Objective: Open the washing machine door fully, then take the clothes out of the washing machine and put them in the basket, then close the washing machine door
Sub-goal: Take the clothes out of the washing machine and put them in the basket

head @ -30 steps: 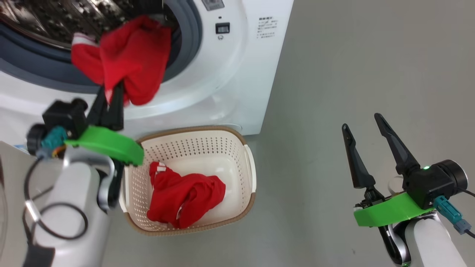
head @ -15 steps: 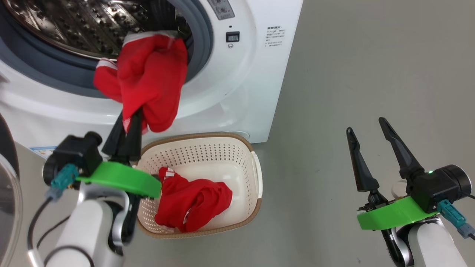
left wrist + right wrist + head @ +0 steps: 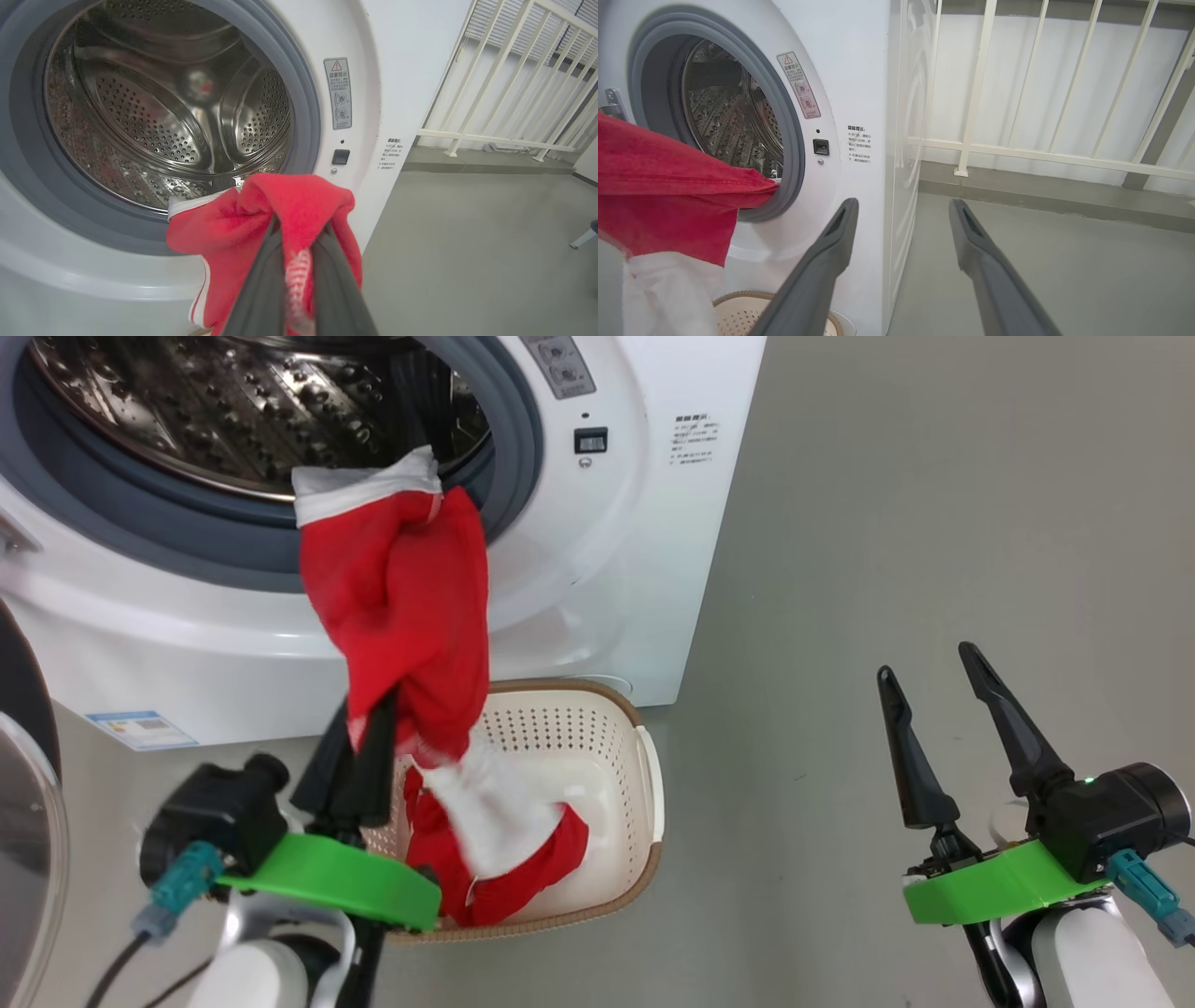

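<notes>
The washing machine (image 3: 644,569) stands with its steel drum (image 3: 163,102) exposed. The washing machine door (image 3: 23,840) is swung open at the far left edge. My left gripper (image 3: 369,719) is shut on a red garment (image 3: 401,607) of the clothes, seen pinched between the fingers in the left wrist view (image 3: 299,224). The garment stretches from the grey gasket (image 3: 513,448) down over the basket (image 3: 644,775), its white panel (image 3: 485,812) dangling inside. A second red garment (image 3: 532,877) lies in the basket. My right gripper (image 3: 924,661) hangs open and empty, far right.
Grey floor (image 3: 934,504) spreads to the right of the machine and basket. A white railing (image 3: 1017,149) runs along the wall behind the machine's side. A blue label (image 3: 140,728) sits low on the machine's front.
The left gripper has drawn the red garment out of the drum mouth, down toward the basket, so the cloth now hangs long with its white panel over it. The right gripper stays put.
</notes>
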### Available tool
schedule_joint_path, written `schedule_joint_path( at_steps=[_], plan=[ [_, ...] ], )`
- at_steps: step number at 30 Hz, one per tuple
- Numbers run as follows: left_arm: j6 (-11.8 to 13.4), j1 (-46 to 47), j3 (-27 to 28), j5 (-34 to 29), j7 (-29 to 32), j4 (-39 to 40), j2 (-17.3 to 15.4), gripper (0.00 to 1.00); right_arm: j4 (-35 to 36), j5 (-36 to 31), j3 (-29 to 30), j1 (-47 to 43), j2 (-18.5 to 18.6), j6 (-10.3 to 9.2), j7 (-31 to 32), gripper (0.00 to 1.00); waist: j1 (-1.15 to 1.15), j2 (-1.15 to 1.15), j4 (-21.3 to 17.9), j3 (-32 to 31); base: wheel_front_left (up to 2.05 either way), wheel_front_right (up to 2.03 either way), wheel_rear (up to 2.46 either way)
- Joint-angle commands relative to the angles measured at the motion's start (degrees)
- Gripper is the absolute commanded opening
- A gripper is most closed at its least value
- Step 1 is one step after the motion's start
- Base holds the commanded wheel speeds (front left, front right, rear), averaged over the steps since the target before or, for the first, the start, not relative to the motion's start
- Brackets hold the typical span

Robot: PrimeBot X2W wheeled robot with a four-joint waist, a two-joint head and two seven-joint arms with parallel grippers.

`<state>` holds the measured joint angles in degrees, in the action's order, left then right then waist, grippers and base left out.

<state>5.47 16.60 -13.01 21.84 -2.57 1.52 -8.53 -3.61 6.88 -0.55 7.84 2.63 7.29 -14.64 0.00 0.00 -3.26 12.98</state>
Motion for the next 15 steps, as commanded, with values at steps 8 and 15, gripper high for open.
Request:
schedule_joint_path(
  at_steps=[8,15],
  plan=[
    [0.2,1.2,0.6,1.1,0.1,-5.0,0.6,0.00,2.1,0.5,-1.8,0.9,0.2,0.20,-0.4,1.00,0.00,0.00,0.1,2.6,0.00,0.00,0.00],
    [-0.4,6.6,-0.1,2.4,-1.1,-17.1,2.6,0.00,2.3,0.7,-2.1,2.0,0.2,0.20,-0.4,1.00,0.00,0.00,-0.3,5.8,0.00,0.00,0.00]
  ],
)
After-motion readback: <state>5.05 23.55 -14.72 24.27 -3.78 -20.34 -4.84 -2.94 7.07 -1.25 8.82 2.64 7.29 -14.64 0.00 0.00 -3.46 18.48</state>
